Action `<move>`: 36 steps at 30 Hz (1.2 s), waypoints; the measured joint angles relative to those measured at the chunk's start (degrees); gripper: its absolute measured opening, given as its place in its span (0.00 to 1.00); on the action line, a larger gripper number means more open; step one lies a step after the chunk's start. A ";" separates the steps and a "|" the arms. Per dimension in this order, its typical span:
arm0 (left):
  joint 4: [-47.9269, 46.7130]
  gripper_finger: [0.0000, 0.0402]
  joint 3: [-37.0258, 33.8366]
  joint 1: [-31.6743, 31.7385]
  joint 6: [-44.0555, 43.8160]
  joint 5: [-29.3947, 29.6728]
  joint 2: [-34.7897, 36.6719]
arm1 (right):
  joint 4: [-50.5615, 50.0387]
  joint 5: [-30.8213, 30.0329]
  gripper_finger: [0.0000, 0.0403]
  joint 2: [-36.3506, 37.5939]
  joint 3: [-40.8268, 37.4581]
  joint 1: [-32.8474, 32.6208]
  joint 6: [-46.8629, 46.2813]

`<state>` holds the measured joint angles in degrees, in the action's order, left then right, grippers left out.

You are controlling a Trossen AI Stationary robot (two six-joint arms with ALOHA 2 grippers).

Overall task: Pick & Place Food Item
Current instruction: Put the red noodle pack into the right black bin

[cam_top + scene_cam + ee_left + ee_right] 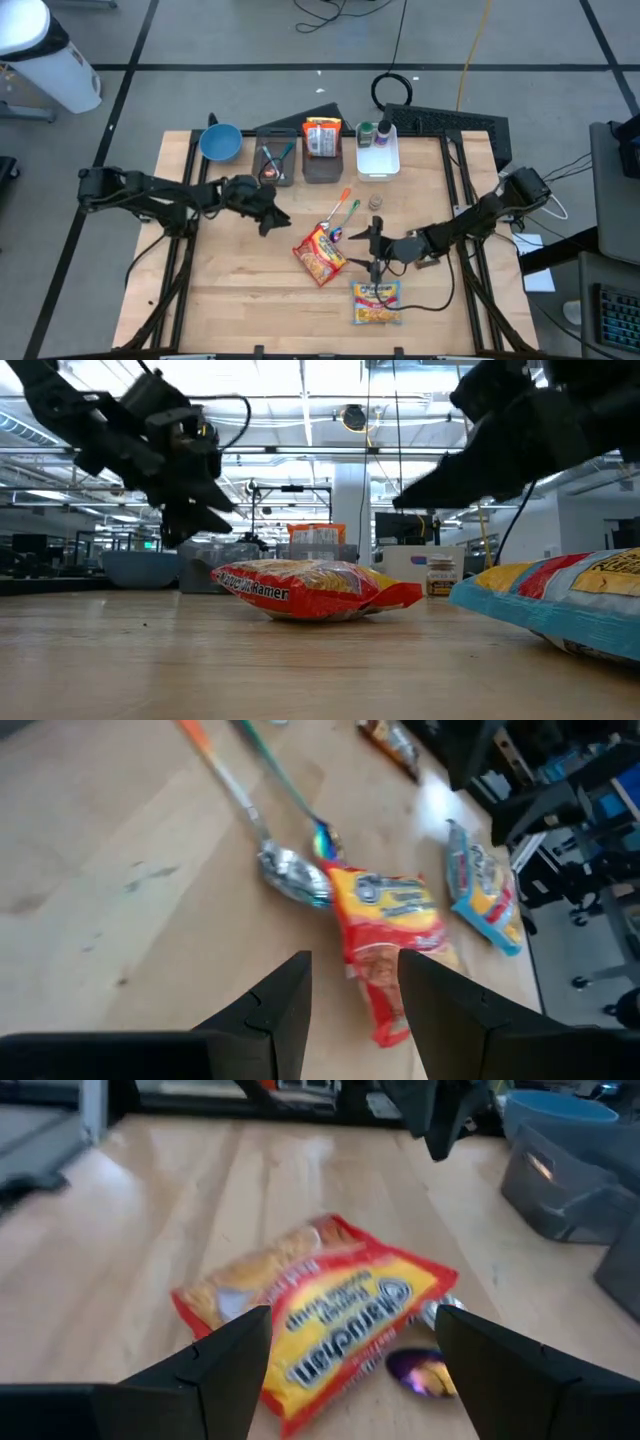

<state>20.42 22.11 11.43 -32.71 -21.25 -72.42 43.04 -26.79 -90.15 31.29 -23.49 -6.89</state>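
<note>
A red ramen packet point(320, 253) lies flat on the wooden table; it also shows in the low view point(310, 588), the left wrist view point(385, 920) and the right wrist view point(330, 1315). A blue and yellow ramen packet point(376, 302) lies flat nearer the front edge. My left gripper point(272, 216) is open and empty above the table, left of the red packet; its fingers show in its wrist view point(355, 995). My right gripper point(368, 243) is open and empty just right of the red packet, pointing at it point(350, 1365).
Two spoons point(341, 211) lie just beyond the red packet. Along the far edge stand a blue bowl point(220, 142), a grey bin with utensils point(275, 160), a grey bin holding a ramen packet point(322, 150) and a white bin with bottles point(378, 150).
</note>
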 joint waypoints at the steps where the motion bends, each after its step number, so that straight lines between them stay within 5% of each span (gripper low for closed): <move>1: 0.35 0.39 0.00 0.91 0.00 -1.01 -1.00 | 0.26 -0.35 0.68 -0.84 0.00 0.00 0.05; 12: 1.71 0.39 7.79 0.63 1.19 -3.44 -13.49 | 14.75 -0.22 0.68 -10.20 -0.04 0.87 3.55; 26: -1.30 0.39 17.73 0.05 2.64 -6.53 -26.30 | 15.46 -0.05 0.68 -10.29 -0.04 1.32 6.93; 36: -2.41 0.39 18.78 -0.33 2.02 -8.15 -27.61 | 15.38 -0.04 0.68 -10.27 -0.04 2.99 9.56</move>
<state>18.00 40.88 11.11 -30.69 -29.40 -100.03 58.42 -26.82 -100.43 31.24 -20.49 2.67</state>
